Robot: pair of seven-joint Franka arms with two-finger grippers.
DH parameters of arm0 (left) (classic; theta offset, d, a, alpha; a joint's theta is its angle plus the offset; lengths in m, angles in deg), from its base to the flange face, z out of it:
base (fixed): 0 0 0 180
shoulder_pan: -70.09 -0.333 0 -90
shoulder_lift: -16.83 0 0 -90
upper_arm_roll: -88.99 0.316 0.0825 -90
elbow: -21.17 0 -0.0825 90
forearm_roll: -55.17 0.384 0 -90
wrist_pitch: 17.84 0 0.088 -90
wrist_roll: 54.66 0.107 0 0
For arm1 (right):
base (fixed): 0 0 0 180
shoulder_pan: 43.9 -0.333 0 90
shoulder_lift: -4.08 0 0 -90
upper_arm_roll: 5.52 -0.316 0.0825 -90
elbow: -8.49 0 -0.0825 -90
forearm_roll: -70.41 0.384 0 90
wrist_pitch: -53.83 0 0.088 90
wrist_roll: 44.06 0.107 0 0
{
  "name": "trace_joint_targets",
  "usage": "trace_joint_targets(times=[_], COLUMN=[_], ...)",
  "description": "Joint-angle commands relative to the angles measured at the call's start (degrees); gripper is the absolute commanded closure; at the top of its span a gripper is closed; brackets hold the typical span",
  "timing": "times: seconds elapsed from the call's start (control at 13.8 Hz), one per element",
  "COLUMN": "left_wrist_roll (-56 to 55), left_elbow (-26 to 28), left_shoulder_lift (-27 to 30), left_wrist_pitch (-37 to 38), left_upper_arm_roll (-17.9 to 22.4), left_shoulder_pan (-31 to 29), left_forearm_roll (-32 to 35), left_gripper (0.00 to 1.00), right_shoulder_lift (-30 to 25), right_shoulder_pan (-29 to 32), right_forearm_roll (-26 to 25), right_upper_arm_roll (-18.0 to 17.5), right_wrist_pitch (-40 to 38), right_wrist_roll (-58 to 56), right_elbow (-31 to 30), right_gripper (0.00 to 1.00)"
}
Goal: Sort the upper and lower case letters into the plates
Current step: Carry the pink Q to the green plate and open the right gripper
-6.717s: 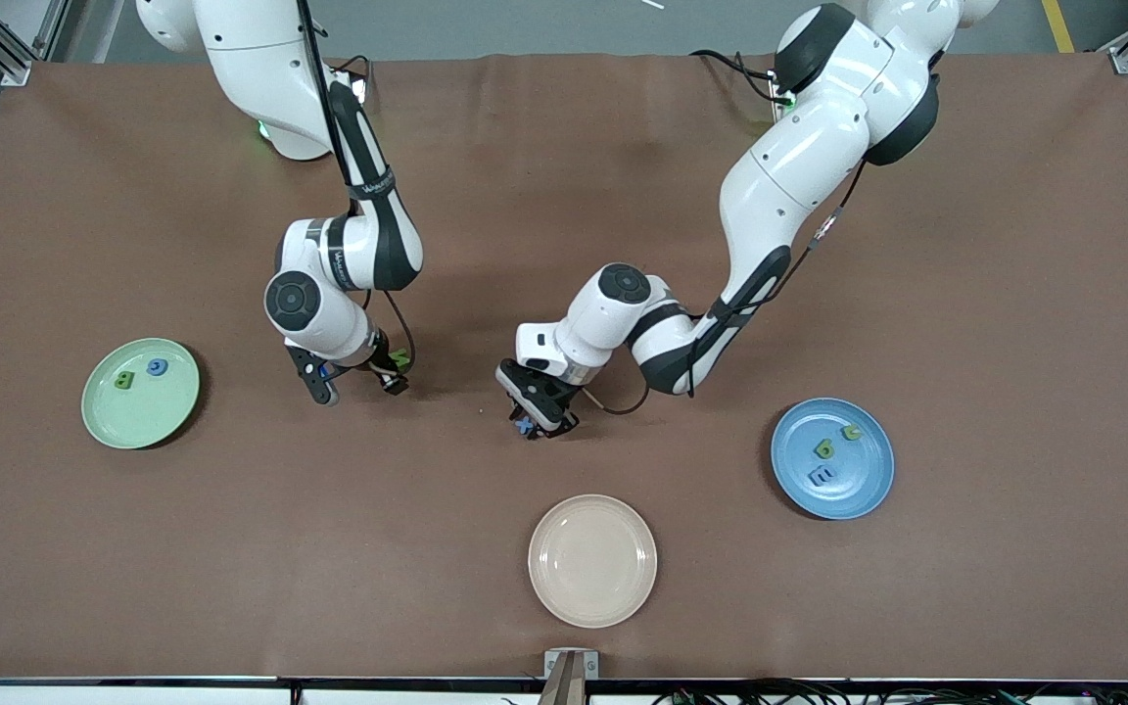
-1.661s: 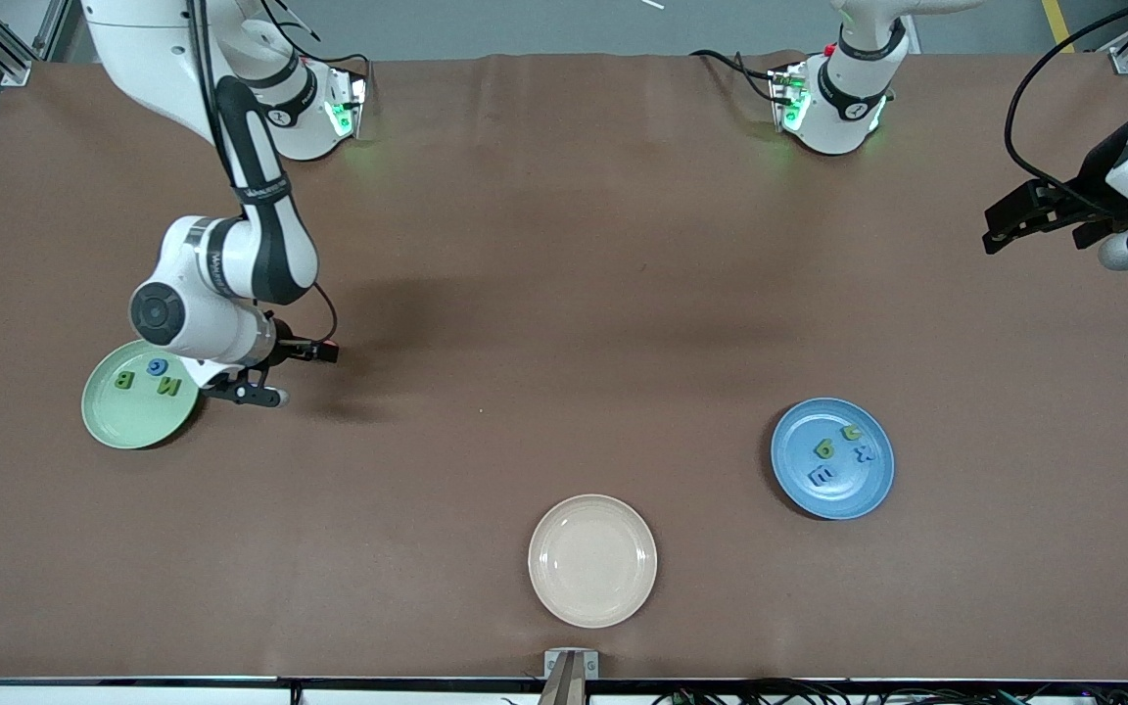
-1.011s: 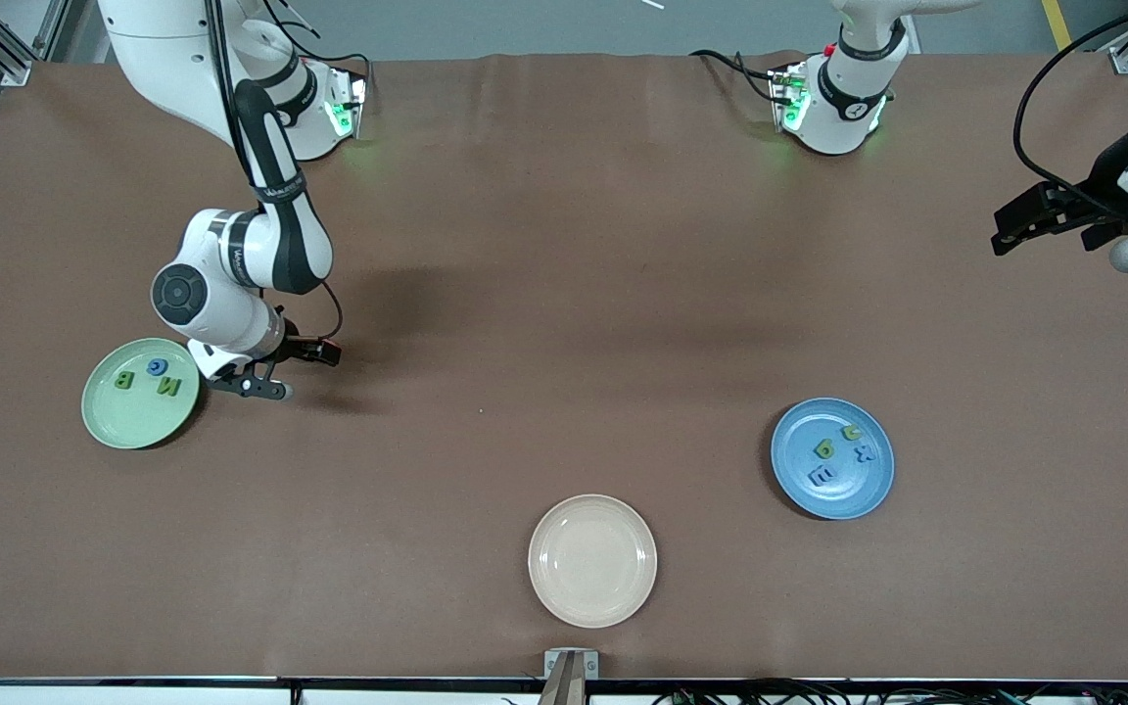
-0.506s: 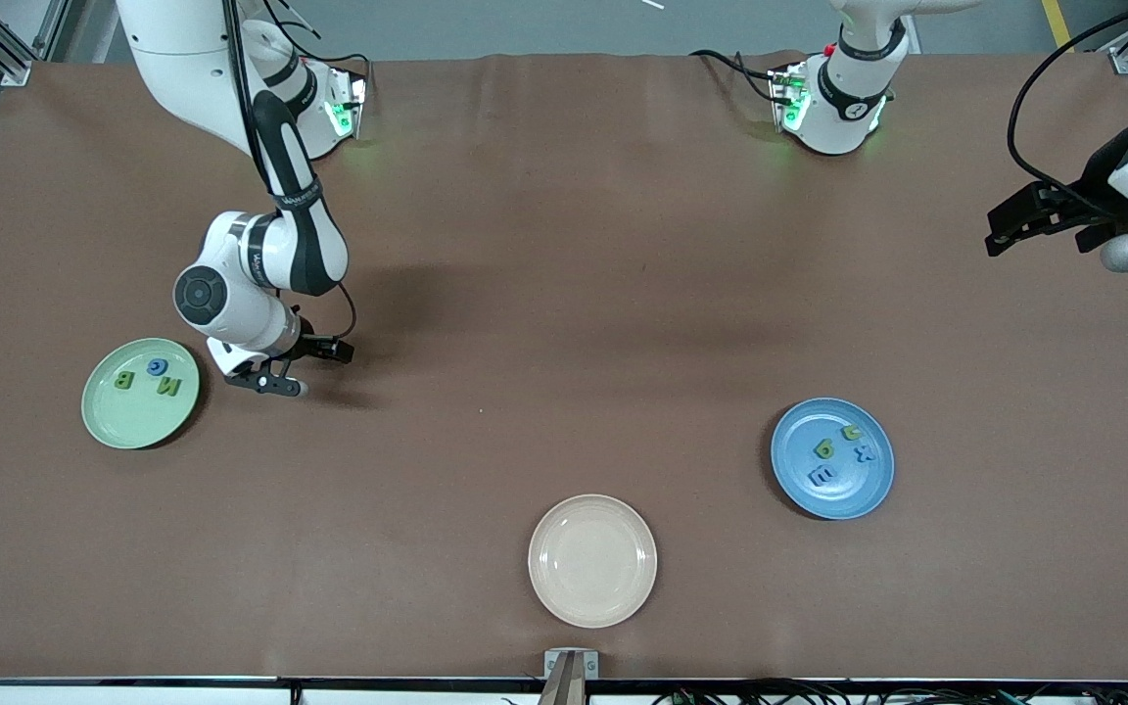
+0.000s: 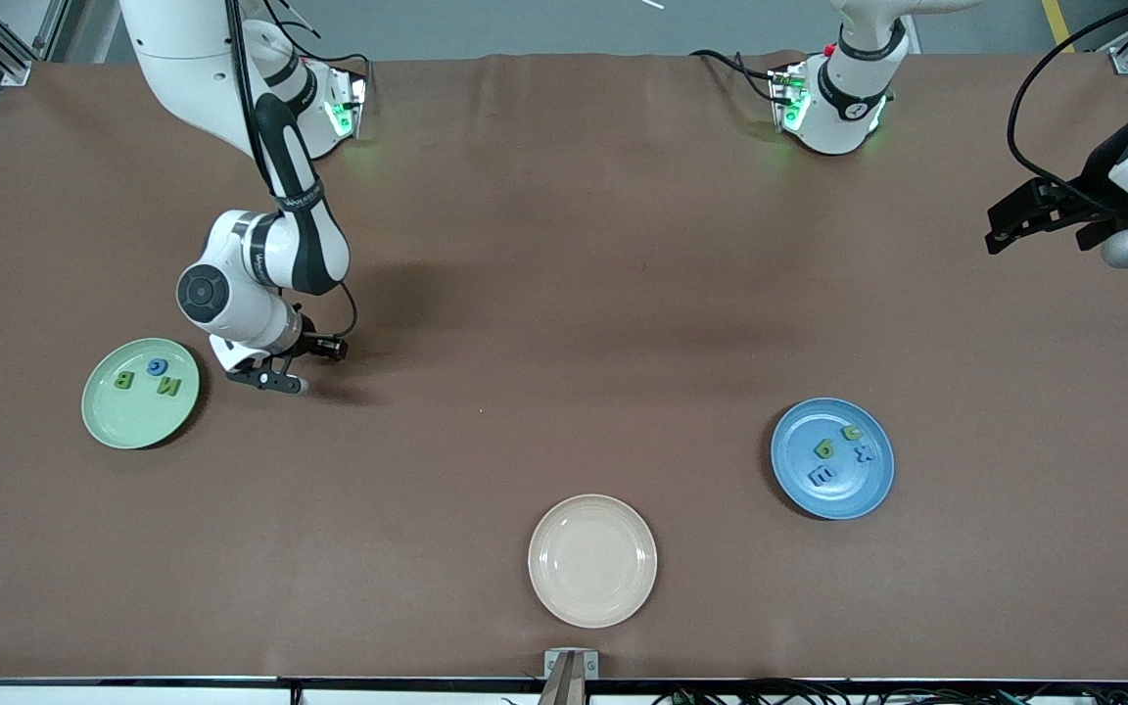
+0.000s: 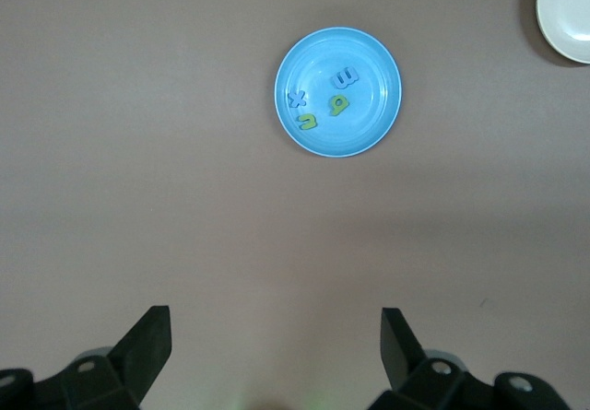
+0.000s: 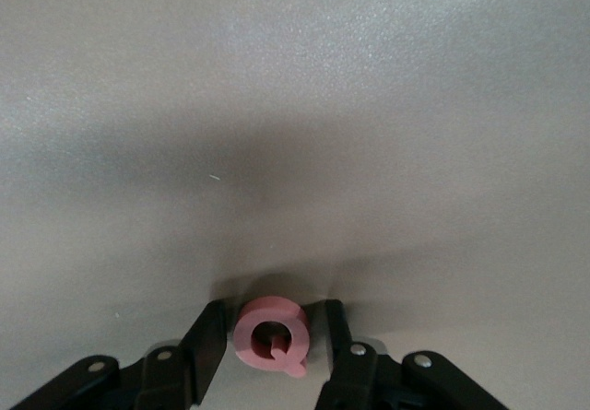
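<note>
My right gripper has its jaws drawn in against a pink Q, low over bare table just beside the pale green plate. My left gripper waits wide open, high above bare table beyond the blue plate. Risk as I judge it: the pads sit near the Q's edges, so it could twist free on the lift.

Even overhead light, soft shadows

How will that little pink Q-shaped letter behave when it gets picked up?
The small pink chunky Q letter looks thick and foam-like, so probably light and slightly squashy. Lying flat, it should not roll. Its rounded sides could twist between the right end effector's narrow fingers.
</note>
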Motion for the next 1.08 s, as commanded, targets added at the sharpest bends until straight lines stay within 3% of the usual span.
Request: trace_joint_targets(times=[0.0, 0.14, 0.36, 0.43, 0.58, 0.72, 0.87, 1.01], left_wrist_roll=[1.3, 1.3, 1.3, 1.3, 1.4, 1.4, 1.4, 1.4], left_elbow=[1.3, 1.3, 1.3, 1.3, 1.3, 1.2, 1.3, 1.2], left_shoulder_lift=[1.2, 1.3, 1.3, 1.2, 1.3, 1.1, 1.1, 0.9], left_wrist_pitch=[-0.8, -0.9, -0.9, -0.9, -0.9, -0.9, -0.9, -0.9], left_upper_arm_roll=[-0.3, -0.5, -0.7, -0.7, -0.7, -0.7, -0.7, -0.7], left_shoulder_pan=[-0.4, -0.3, -0.3, -0.2, -0.5, -0.5, -0.6, -0.6], left_forearm_roll=[0.4, 0.3, 0.3, 0.3, 0.3, 0.3, 0.3, 0.3], left_gripper=[0.00, 0.00, 0.00, 0.00, 0.00, 0.00, 0.00, 0.00], right_shoulder_lift=[-0.6, -0.6, -1.4, -1.8, -2.3, -1.8, -0.9, 2.3], right_shoulder_pan=[-0.5, -0.6, 0.1, 0.9, 0.7, 2.0, 7.8, 13.8], right_forearm_roll=[2.4, 2.5, 2.3, 1.8, 1.6, -2.2, -5.3, -5.3], right_upper_arm_roll=[-0.3, -0.3, 0.1, 1.5, 8.5, 14.1, 14.8, 14.6], right_wrist_pitch=[1.0, 1.0, -2.5, -7.4, -15.6, -19.5, -19.3, -18.7], right_wrist_roll=[-0.3, -0.3, -0.8, -2.4, -9.7, -17.2, -24.5, -32.5], right_elbow=[-1.9, -1.8, 0.3, 2.5, 6.8, 10.8, 13.3, 16.3], right_gripper=[0.67, 0.77, 0.80, 0.80, 0.80, 0.80, 0.80, 0.80])
